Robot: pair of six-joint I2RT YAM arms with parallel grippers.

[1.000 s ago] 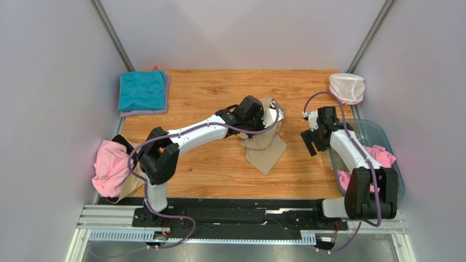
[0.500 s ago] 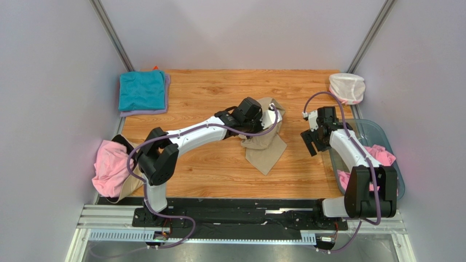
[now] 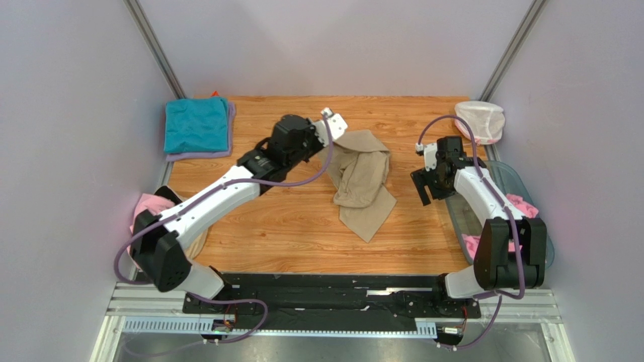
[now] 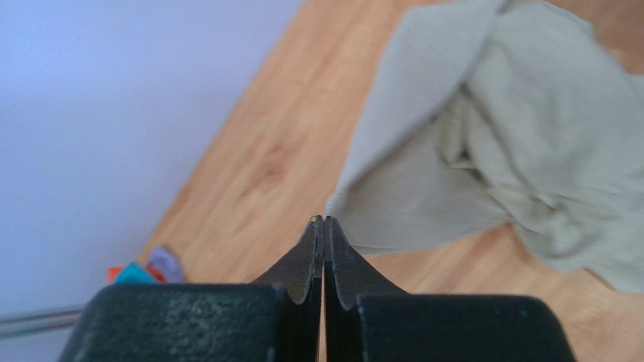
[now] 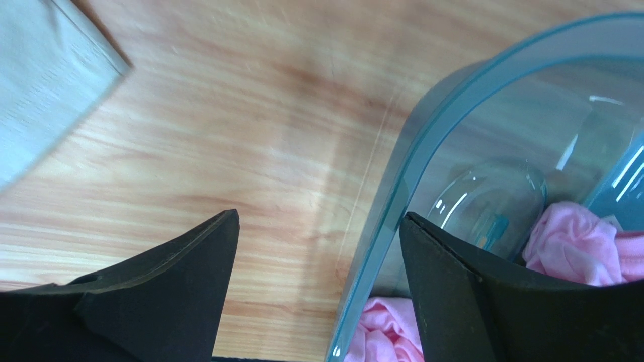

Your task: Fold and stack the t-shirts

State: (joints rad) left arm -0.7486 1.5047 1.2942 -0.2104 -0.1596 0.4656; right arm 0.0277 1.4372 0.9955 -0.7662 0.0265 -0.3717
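right hand spread | tub rim beneath gap | pink t-shirts inside tub

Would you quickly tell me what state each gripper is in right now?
Left gripper: closed, pinching a corner of the tan t-shirt.
Right gripper: open, holding nothing.

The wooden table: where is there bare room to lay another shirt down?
Bare table lies at the near edge in front of the tan t-shirt, and at the far edge between it and the net pouch. Crowded on the right, where the open right gripper hangs beside the tub.
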